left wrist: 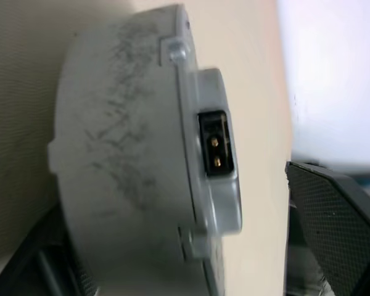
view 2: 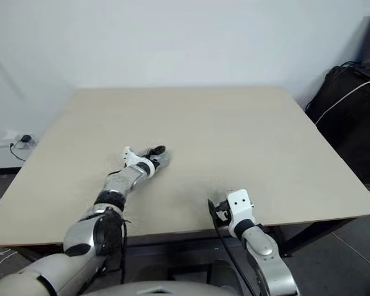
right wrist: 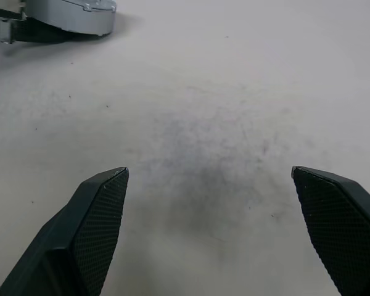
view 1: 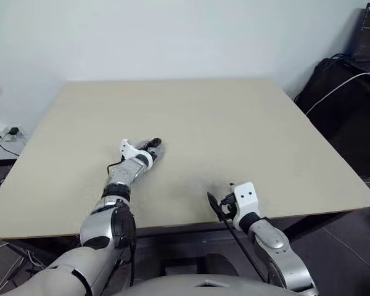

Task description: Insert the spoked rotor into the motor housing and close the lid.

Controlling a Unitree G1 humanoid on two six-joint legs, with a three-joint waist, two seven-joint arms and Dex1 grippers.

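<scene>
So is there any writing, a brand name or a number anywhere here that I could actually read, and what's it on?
None can be read.
The grey round motor assembly between the left gripper's fingers: scuff marks and a small black socket, no lettering.
Table: blank, just dark smudges.
Right gripper: plain textured pads, no marking.

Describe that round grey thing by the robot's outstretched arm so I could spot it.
On the beige table, follow the left gripper to its tip. There sits a closed grey motor housing, scuffed, with a small black connector socket in its rim.
</scene>
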